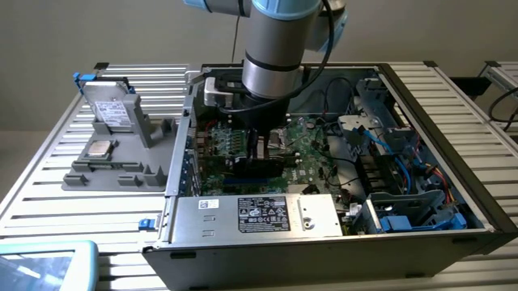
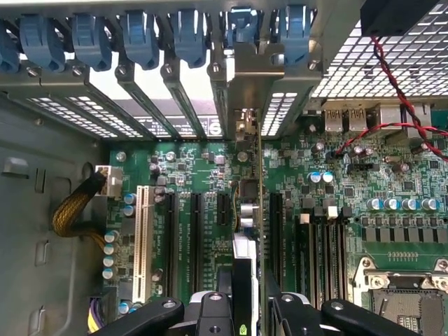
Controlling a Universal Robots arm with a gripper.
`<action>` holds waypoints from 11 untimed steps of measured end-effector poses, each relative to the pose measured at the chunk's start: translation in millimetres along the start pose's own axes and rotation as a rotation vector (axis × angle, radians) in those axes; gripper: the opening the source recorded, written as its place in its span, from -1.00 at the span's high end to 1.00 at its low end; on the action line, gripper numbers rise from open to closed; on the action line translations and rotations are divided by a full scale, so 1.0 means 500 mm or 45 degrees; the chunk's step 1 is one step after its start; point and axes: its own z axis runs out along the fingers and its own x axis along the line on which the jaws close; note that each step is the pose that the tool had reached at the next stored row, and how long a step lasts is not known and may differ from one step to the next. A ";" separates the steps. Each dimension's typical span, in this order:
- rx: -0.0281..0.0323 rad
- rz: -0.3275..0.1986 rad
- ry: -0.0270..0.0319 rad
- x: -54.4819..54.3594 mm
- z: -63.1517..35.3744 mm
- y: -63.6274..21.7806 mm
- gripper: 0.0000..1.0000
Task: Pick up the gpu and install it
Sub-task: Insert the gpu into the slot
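Note:
The gpu [image 2: 246,231] stands on edge over the green motherboard [image 2: 196,168], between two black expansion slots. Its silver end bracket [image 2: 250,77] lies against the case's rear slot openings, under the blue clips [image 2: 140,35]. My gripper [image 2: 245,311] is shut on the card's near end, one black finger [image 2: 210,308] on each side of it. In the exterior view the arm reaches down into the open computer case [image 1: 437,121]. There the gripper [image 1: 261,151] holds the dark gpu [image 1: 261,165] low over the motherboard [image 1: 312,145]. Whether the card's edge sits in a slot is hidden.
A yellow-sleeved cable bundle [image 2: 73,206] and red wires [image 2: 399,77] flank the slot area, with the CPU socket [image 2: 406,294] nearby. The silver power supply [image 1: 259,215] and blue drive bays [image 1: 404,212] fill the case's front. A grey fixture holding a silver drive [image 1: 113,115] stands on the exterior view's left.

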 end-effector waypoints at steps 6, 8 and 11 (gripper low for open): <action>-0.0001 0.000 -0.0010 0.000 0.002 0.000 0.47; -0.0001 0.000 -0.0019 0.000 0.002 0.000 0.47; 0.0005 -0.002 -0.0103 0.000 0.002 0.002 0.47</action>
